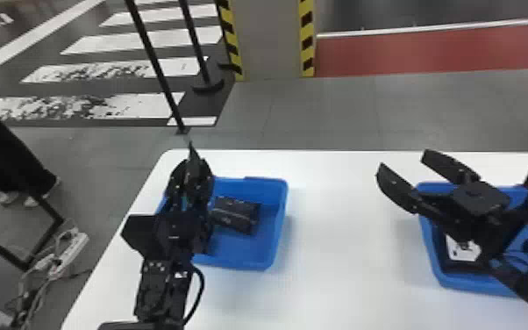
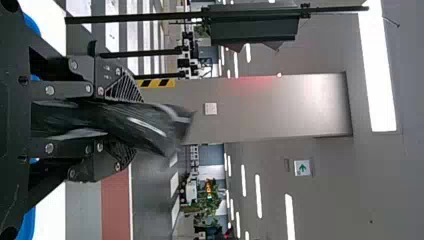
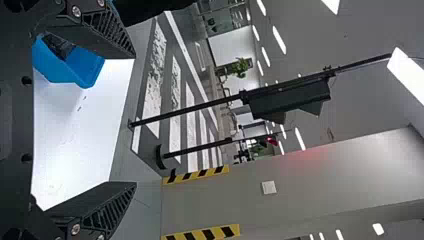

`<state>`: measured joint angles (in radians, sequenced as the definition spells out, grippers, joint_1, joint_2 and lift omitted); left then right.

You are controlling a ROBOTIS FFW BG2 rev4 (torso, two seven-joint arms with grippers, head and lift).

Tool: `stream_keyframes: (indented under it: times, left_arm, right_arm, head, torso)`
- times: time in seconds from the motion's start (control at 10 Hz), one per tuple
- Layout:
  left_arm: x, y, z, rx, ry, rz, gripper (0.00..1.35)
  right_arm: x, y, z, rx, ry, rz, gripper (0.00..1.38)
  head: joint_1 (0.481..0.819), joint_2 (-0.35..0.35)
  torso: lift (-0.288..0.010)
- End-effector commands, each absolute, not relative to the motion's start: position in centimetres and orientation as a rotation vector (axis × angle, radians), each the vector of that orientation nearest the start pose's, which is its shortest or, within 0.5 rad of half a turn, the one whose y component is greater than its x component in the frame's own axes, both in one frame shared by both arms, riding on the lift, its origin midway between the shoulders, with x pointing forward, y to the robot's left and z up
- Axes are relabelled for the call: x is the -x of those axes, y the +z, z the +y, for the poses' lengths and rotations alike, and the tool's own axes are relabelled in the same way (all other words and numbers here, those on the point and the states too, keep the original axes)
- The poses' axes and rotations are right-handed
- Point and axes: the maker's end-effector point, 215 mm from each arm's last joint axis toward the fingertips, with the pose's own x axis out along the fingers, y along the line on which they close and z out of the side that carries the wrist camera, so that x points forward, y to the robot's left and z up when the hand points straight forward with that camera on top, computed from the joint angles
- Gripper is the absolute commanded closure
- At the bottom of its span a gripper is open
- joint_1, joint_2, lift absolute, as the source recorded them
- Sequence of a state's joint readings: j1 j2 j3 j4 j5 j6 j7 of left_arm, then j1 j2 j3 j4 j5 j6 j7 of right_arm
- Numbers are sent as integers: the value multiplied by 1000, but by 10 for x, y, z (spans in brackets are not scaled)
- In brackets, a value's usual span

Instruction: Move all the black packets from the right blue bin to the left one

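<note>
Over the left part of the left blue bin (image 1: 278,228) is my left gripper (image 1: 190,175), holding a black packet upright. In the left wrist view, my left gripper (image 2: 135,126) is shut on the shiny black packet (image 2: 155,125), which sticks out past the fingers. Another black packet (image 1: 234,214) lies inside the left bin. My right gripper (image 1: 402,161) stands open above the far left side of the right blue bin (image 1: 478,284). Nothing is between the fingers of the right gripper (image 3: 135,120) in its wrist view. A black item with a white label (image 1: 462,249) lies in the right bin, partly hidden by the right arm.
Both bins stand on a white table (image 1: 342,245), with a wide stretch of tabletop between them. Beyond its far edge are a striped pillar (image 1: 272,39) and black poles (image 1: 155,66). A power strip with cables (image 1: 68,254) is at the left.
</note>
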<state>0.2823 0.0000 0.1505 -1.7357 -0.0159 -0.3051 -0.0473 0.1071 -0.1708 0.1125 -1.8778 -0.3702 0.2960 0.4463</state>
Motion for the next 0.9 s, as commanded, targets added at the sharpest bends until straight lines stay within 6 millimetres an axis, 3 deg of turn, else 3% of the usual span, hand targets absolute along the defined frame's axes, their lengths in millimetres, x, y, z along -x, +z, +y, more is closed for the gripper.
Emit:
stream_keyframes:
  times: [0.0, 0.1, 0.3, 0.5, 0.8]
  left_arm:
    - [-496, -313, 299, -7, 88, -195, 199]
    - [-500, -317, 285, 50, 54, -183, 58]
    - [-506, -312, 262, 119, -10, -194, 130]
    - [-501, -292, 261, 142, -23, -261, 130]
    - [-497, -281, 256, 136, -55, -299, 124]
  right_arm:
    - [-518, -311, -96, -216, 640, 96, 122]
    - [-519, -312, -106, -180, 617, 102, 122]
    - [-504, -312, -126, -139, 531, 156, 122]
    - [-478, -327, -150, -111, 430, 275, 122]
    - [-448, -352, -191, -79, 280, 397, 122]
  head:
    - [695, 228]
    - [695, 227]
    - [695, 187]
    - [695, 139]
    - [695, 103]
  torso:
    - [-110]
    - [-110]
    - [-110]
    - [-110]
    - [-110]
